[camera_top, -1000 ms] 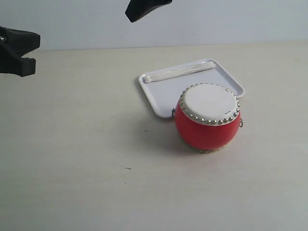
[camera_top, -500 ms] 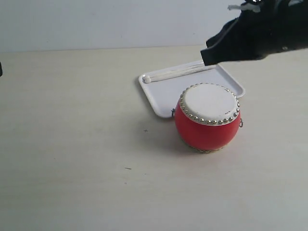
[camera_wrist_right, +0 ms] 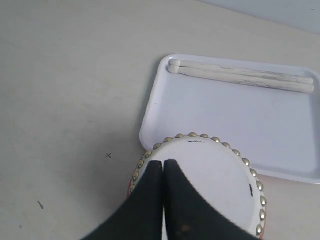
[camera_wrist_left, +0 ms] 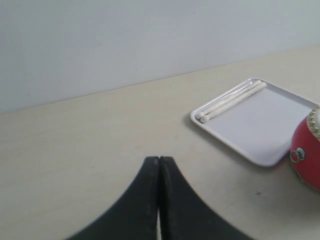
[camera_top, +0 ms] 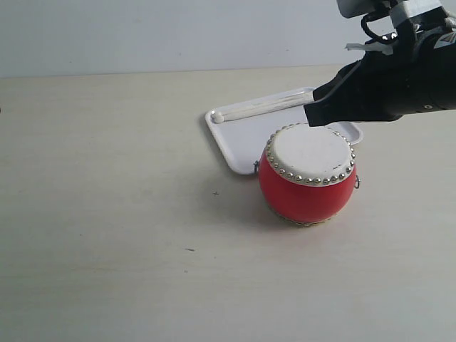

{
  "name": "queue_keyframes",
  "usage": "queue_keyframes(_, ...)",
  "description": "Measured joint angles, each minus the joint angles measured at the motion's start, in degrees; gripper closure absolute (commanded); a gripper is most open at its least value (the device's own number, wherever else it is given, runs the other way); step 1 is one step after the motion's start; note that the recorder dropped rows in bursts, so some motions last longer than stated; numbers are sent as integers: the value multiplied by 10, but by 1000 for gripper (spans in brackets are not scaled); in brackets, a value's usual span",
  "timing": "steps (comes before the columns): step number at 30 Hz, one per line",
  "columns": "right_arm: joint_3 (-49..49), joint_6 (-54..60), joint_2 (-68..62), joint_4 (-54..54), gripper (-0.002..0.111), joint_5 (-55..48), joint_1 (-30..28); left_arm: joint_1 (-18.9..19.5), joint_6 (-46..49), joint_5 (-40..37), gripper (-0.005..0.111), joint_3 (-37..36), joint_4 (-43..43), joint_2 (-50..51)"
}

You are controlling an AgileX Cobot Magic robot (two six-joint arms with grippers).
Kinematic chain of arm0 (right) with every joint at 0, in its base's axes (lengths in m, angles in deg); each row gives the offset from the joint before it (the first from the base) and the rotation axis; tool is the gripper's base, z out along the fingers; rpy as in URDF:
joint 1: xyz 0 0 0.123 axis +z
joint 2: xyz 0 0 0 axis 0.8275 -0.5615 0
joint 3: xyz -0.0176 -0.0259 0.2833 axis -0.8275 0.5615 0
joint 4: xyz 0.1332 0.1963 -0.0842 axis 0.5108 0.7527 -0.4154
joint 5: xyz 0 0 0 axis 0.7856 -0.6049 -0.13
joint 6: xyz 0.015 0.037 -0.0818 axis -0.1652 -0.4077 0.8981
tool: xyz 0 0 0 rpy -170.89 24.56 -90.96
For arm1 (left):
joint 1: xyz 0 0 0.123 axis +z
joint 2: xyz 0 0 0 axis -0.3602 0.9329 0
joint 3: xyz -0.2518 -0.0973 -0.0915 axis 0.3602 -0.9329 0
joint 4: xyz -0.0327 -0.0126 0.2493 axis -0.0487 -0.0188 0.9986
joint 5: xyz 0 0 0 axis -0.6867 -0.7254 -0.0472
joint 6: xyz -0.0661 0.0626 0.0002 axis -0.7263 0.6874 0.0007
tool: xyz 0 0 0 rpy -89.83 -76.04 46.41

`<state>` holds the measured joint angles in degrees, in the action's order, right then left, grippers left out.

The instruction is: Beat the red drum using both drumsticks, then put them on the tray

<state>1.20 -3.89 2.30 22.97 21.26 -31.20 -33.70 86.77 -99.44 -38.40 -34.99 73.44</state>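
Observation:
The red drum (camera_top: 306, 182) stands on the table against the near edge of the white tray (camera_top: 242, 139). Both drumsticks (camera_top: 263, 107) lie side by side along the tray's far rim. My right gripper (camera_top: 313, 114) hangs shut and empty just above the drum's far rim; in the right wrist view the right gripper (camera_wrist_right: 163, 162) is over the drum's skin (camera_wrist_right: 210, 165), with the drumsticks (camera_wrist_right: 240, 77) and tray (camera_wrist_right: 220, 115) beyond. My left gripper (camera_wrist_left: 159, 159) is shut on nothing, out of the exterior view; its camera shows the drumsticks (camera_wrist_left: 230, 100), tray (camera_wrist_left: 260, 125) and drum (camera_wrist_left: 307, 160) off to one side.
The pale tabletop (camera_top: 128, 214) stretches bare to the left and front of the drum. A plain light wall (camera_top: 178, 32) backs the table's far edge. The right arm's black body (camera_top: 406, 71) fills the upper right corner of the exterior view.
The right arm has swung from the top centre to the right and come down over the drum's far rim. The left gripper has left the exterior view. Drum, tray and sticks stayed put.

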Motion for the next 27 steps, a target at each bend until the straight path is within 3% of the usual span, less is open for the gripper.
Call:
queue_keyframes(15, 0, 0, 0, 0, 108, 0, 0, 1, -1, 0, 107, 0, 0, -10)
queue_keyframes(22, 0, 0, 0, 0, 108, 0, 0, 47, -19, 0, 107, -2, 0, -93)
queue_keyframes(27, 0, 0, 0, 0, 108, 0, 0, 52, -28, 0, 107, -2, 0, -136)
